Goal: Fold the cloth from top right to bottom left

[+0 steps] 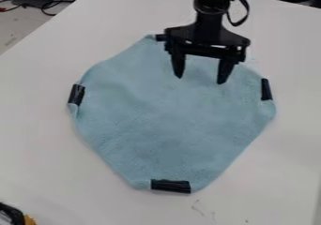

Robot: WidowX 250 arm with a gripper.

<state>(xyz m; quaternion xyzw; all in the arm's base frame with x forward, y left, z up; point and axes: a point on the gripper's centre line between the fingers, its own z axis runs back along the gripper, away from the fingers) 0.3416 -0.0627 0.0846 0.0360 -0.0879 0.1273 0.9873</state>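
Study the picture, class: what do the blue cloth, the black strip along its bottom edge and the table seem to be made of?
Cloth: matt, soft fabric, perhaps terry or microfibre, judging by its fuzzy, faintly rumpled surface.
Black strip: probably plastic tape, slightly shiny, with pale glints.
Table: smooth white top, perhaps laminate or painted board; no grain shows.

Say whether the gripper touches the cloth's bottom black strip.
Apart. The camera view shows a wide stretch of blue cloth between gripper and black strip.
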